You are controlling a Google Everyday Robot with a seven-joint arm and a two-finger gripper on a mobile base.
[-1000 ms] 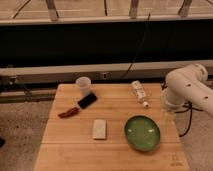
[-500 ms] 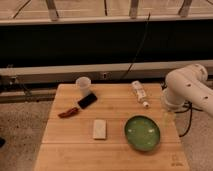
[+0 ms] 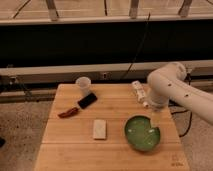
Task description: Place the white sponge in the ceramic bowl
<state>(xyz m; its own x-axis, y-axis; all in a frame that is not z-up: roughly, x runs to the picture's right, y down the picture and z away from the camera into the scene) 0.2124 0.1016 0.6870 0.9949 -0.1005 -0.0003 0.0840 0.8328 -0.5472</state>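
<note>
The white sponge (image 3: 100, 129), a small flat off-white rectangular block with soft edges and a plain face, lies flat on the wooden worktop (image 3: 60, 150), a little forward of its middle. Its long axis runs roughly from the near edge towards the far edge, and no print or label shows on it. Just to its right, but not touching it, stands the ceramic bowl (image 3: 142, 133), round, shallow and glossy green with a dark rim.

The robot's white arm (image 3: 172, 85) reaches in from the right and bends down, so that the hand (image 3: 153, 121) hangs over the far right part of the bowl. Its fingers are spread wide and hold nothing.

Further back on the worktop are a small translucent white cup (image 3: 83, 84), a flat black phone (image 3: 87, 100) lying at a slant just in front of it, and a small reddish-brown object (image 3: 68, 113) to the left of the sponge. A white bottle (image 3: 139, 92) lies on its side near the arm. A faint mark (image 3: 175, 161) at the near right corner of the worktop is too small to read.
</note>
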